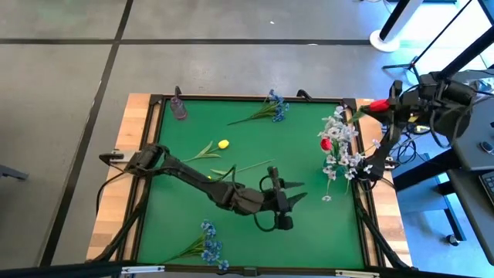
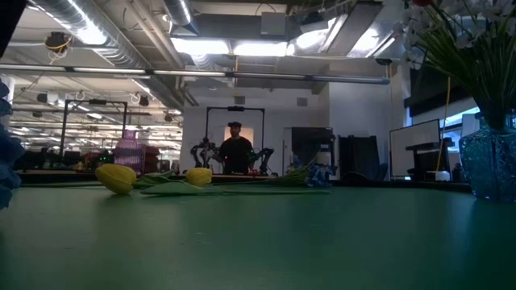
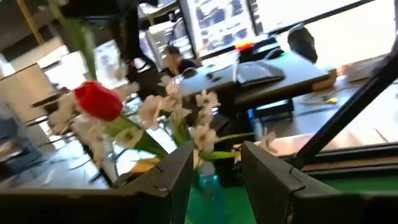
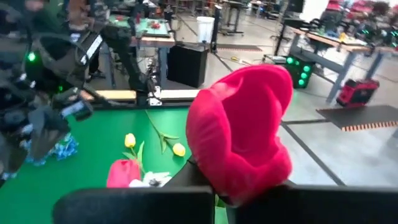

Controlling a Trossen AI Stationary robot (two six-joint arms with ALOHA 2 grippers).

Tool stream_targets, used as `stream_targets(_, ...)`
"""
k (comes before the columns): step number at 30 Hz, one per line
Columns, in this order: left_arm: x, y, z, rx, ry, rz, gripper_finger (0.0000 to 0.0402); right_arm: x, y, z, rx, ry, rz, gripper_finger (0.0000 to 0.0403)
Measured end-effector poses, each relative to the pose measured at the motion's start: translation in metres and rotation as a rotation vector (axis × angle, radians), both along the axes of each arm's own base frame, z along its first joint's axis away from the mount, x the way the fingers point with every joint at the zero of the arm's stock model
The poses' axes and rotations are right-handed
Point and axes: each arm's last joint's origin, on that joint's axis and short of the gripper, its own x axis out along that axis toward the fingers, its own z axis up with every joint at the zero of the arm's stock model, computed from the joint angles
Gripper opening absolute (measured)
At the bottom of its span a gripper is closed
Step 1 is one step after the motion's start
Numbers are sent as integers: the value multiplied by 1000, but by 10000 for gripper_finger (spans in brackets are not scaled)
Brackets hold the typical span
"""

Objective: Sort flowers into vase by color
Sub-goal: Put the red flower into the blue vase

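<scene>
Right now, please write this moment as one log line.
right pincer: holds red tulip, near vase | left pincer: open, empty, mid-table | table: two yellow tulips, two blue bunches

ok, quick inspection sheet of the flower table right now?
Surface: green mat in a wooden frame.
Job's things: two yellow tulips and two blue bunches lie loose on the mat; blue glass vase holds white blossoms and a red tulip; purple vase stands empty at the far edge.
Clutter: nothing seen.
Grippers: left gripper open, over mid-mat; right gripper shut on second red tulip, beyond the mat's far right corner.
Cables: some beside the right arm.
Surroundings: person standing behind the table.
</scene>
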Motion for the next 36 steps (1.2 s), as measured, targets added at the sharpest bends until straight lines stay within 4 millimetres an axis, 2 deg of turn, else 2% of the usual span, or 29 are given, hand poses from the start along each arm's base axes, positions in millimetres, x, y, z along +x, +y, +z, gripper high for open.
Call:
stream_targets(10,14,38,-3,-64,2,-93,131,17,29,-15,-86,60,-111,3)
stream_targets(13,16,44,-2,-69,-1,-116,131,30,44,-26,-140,113,-188,3)
stream_targets(17,18,51,-3,-93,-4,-133,131,50,55,-37,-203,199,-334,3)
stream_targets(21,18,53,-3,-94,2,-134,131,72,59,-38,-216,330,-429,9)
stream_targets(23,18,52,-4,-93,7,-136,131,77,57,-33,-177,371,-438,10)
stream_targets(30,17,49,-11,-88,80,-138,131,41,31,-9,59,396,-361,7)
stream_targets(33,16,49,-12,-85,96,-137,131,13,21,1,142,308,-347,8)
stream_targets(36,16,48,-12,-80,96,-139,131,-20,10,2,202,210,-339,4)
